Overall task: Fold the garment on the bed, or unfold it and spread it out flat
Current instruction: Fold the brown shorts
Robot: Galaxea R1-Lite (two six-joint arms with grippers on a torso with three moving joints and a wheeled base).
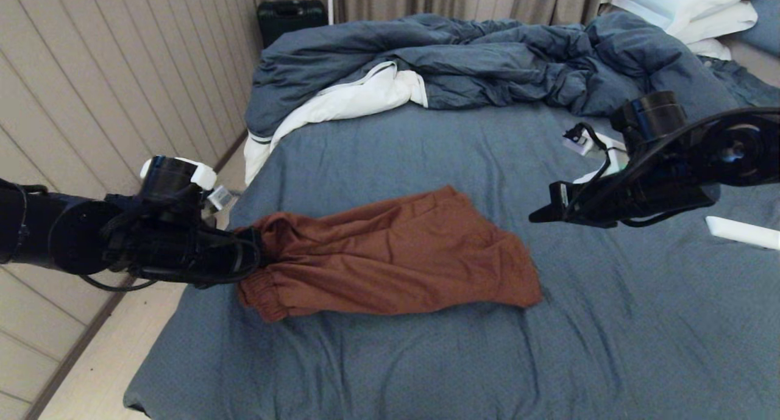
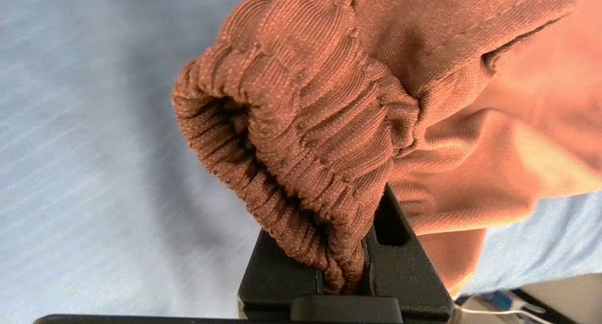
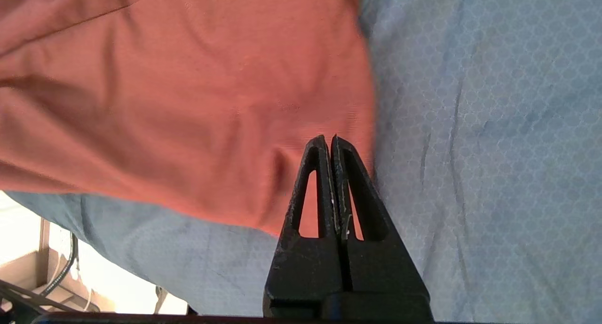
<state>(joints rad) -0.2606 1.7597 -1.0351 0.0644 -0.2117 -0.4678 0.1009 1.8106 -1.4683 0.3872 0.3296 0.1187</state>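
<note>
Rust-brown loose shorts [image 1: 390,258]: left gripper [image 2: 341,272] pinches only the bunched waistband, so a tug could slip it free; right gripper [image 3: 331,143] hovers closed, empty.

Head cam sits up high, looking forward and down over the big bed with the slate-blue sheet [image 1: 609,322], wall on its left. Left wrist cam is jammed right up against the rust-brown loose shorts [image 2: 329,126] at the ribbed waistband. Right wrist cam hangs farther back, catching the same shorts and sheet.
</note>
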